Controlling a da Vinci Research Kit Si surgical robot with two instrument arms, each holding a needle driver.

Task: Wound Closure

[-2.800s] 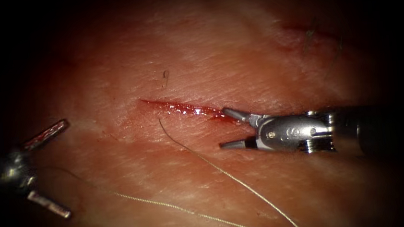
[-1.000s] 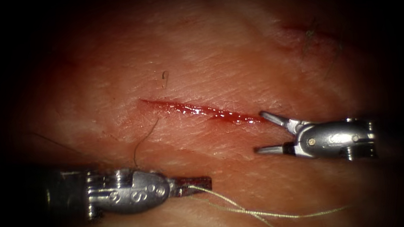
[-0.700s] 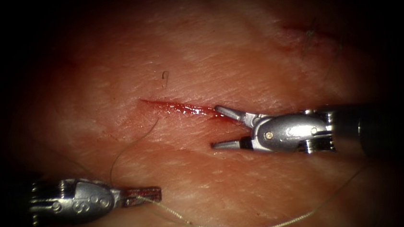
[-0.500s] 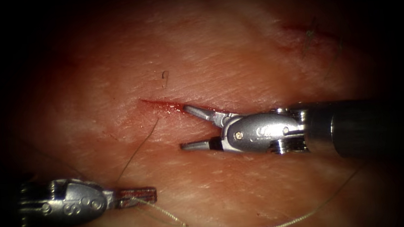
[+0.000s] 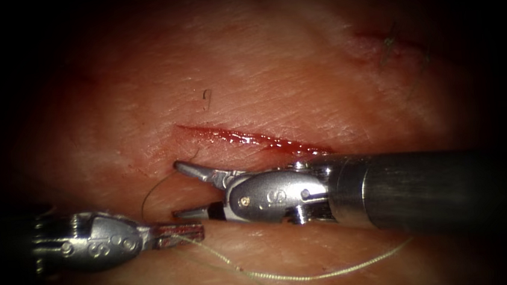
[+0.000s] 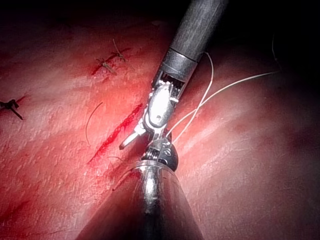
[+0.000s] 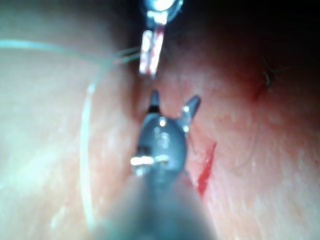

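On tissue (image 5: 272, 68) below cut (image 5: 253, 139), left tool (image 5: 179, 233) grips thread (image 5: 288, 276)

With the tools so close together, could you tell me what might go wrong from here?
The left pincer is shut on the thread, which enters the tissue below the cut; a hard pull might tear that edge. The right pincer, open and holding nothing, has a tip beside that strand and could snag it or prick the tissue.

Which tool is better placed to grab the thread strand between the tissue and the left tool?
Probably the right tool: its jaws are open and empty beside that thread. The left tool is shut on it.
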